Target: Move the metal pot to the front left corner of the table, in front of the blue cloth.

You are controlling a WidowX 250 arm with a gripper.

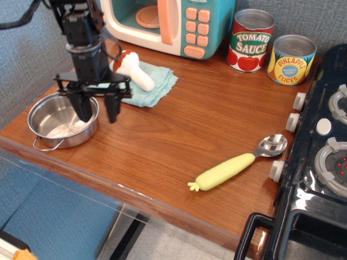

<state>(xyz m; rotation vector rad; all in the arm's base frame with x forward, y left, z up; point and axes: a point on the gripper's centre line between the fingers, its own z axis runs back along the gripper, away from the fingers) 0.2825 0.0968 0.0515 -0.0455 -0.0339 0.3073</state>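
A metal pot (62, 121) sits flat at the table's (179, 135) front left corner, in front of the blue cloth (145, 86). The gripper (96, 112) straddles the pot's right rim, fingers spread apart: one inside the pot, one outside.

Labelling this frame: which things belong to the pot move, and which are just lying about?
Job: shiny steel pot, teal terry cloth, wooden table, open black gripper.
Lying about: toy mushroom, two tin cans, yellow-handled spoon, teal toy microwave.

2 cans (271, 49), toy microwave (173, 21), spoon (238, 162), stove (322, 157), mushroom (134, 69).
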